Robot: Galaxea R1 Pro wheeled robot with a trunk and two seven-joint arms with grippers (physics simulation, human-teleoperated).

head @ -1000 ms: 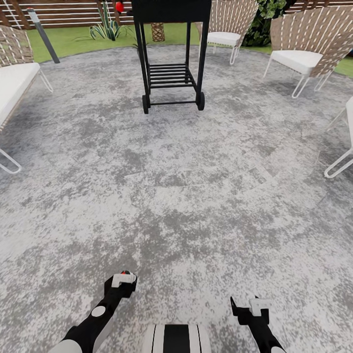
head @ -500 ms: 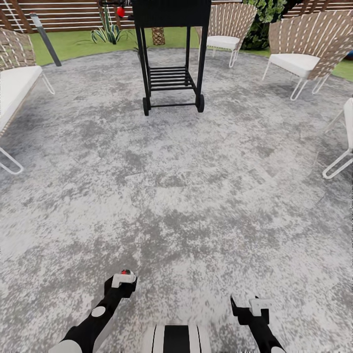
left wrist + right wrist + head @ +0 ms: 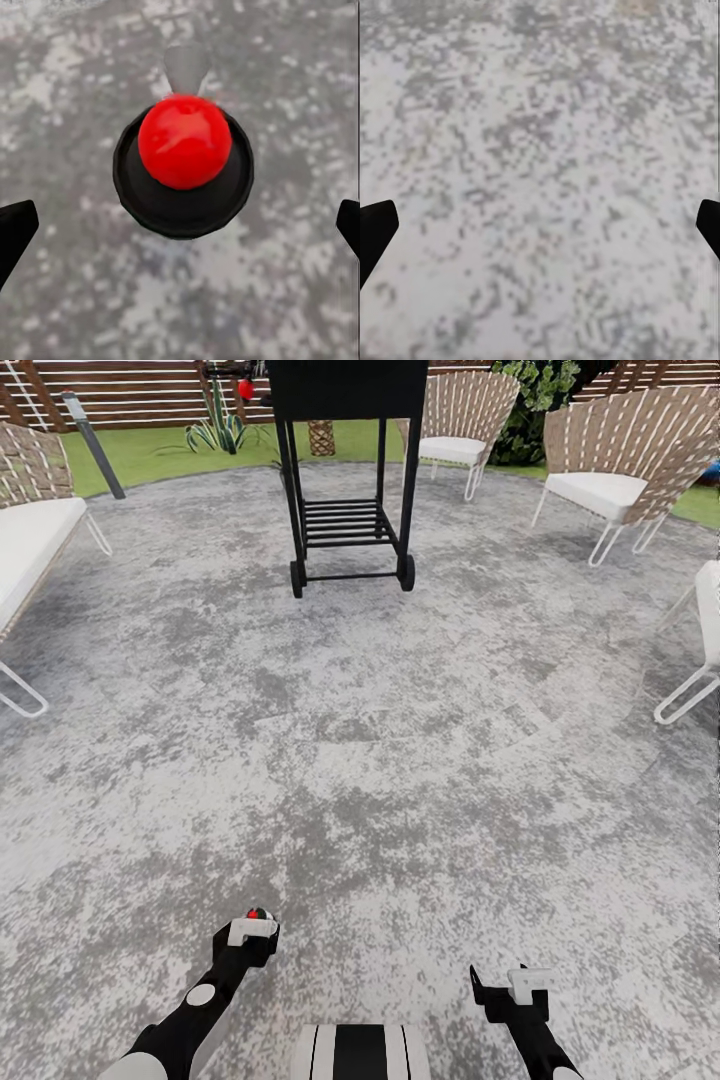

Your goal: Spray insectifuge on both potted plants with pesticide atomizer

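Note:
The pesticide atomizer (image 3: 184,142) is seen end on in the left wrist view: a red top on a dark round body, with a pale nozzle beyond it. It sits between the two dark fingertips of my left gripper (image 3: 180,225), which is open around it. In the head view my left gripper (image 3: 252,926) hangs low over the grey stone paving (image 3: 380,760), and the atomizer's red top (image 3: 254,913) peeks out at its tip. My right gripper (image 3: 500,986) hangs beside it, open and holding nothing. The potted plants are out of view.
A black wheeled grill cart (image 3: 345,480) stands ahead. A white-cushioned bench (image 3: 25,540) is at the left, and woven chairs (image 3: 615,470) at the right. Beyond lie lawn (image 3: 150,450), a spiky agave (image 3: 222,422), a grey bollard lamp (image 3: 92,442), a dark shrub (image 3: 540,400) and the slatted fence (image 3: 130,385).
The whole head view has shifted a little, so the camera has moved. Both arms hold the same pose and the atomizer stays in my left gripper.

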